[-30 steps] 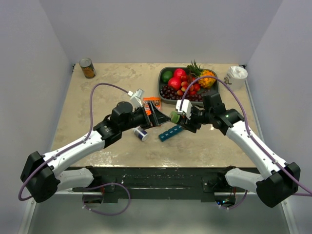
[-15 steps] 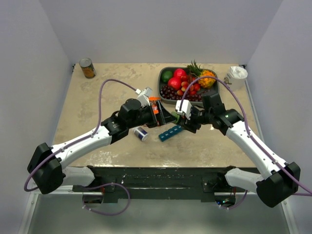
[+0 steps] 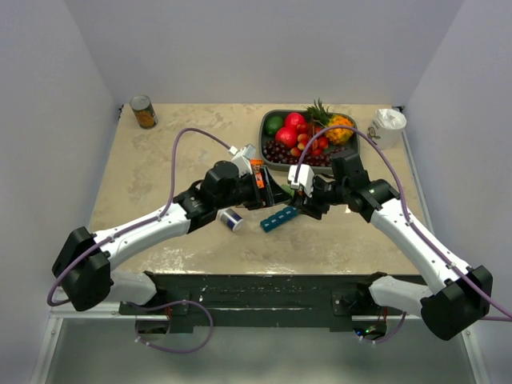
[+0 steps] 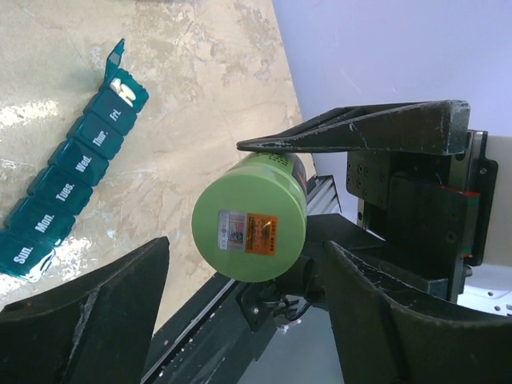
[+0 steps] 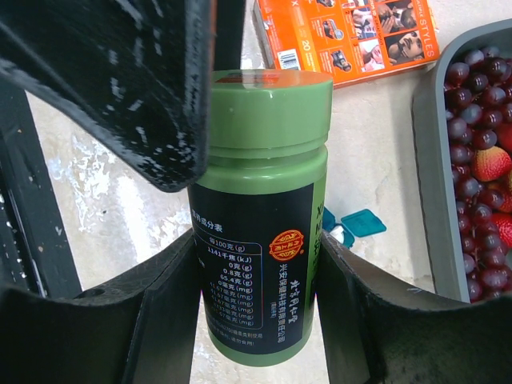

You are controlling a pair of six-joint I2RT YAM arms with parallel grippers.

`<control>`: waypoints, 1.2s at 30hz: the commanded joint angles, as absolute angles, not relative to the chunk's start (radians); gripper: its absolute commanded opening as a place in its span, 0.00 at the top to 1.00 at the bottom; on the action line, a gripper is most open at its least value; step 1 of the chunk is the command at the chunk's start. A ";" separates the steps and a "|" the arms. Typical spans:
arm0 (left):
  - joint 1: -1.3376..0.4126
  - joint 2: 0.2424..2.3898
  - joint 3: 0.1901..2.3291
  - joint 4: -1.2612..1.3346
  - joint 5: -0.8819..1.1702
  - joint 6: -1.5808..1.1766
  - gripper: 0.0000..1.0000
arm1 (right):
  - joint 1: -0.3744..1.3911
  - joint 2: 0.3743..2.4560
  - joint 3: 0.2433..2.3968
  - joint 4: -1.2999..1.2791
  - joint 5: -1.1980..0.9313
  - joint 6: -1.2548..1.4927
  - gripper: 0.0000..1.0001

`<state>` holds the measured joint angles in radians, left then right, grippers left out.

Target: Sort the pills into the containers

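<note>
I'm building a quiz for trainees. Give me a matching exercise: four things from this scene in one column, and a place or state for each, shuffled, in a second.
1. green bottle
2. pill organizer
3. orange box
4. can

A. in the table's far left corner
B. one end lid flipped open
C. gripped by the right gripper
D. flat beside the grey tray

Pairs: 1-C, 2-B, 3-D, 4-A.
</note>
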<state>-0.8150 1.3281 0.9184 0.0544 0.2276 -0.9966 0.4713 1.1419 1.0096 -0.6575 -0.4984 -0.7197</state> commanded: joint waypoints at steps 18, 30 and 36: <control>-0.821 1.373 0.950 0.176 0.411 -0.867 0.80 | 0.476 1.117 1.019 -0.644 -0.671 -0.681 0.97; -0.785 1.410 0.988 -0.129 0.776 -0.217 0.93 | 0.471 1.192 1.065 -0.784 -1.032 -0.683 0.99; -0.749 1.393 1.026 -0.209 0.765 -0.054 0.86 | 0.466 1.246 1.063 -0.842 -1.144 -0.712 0.99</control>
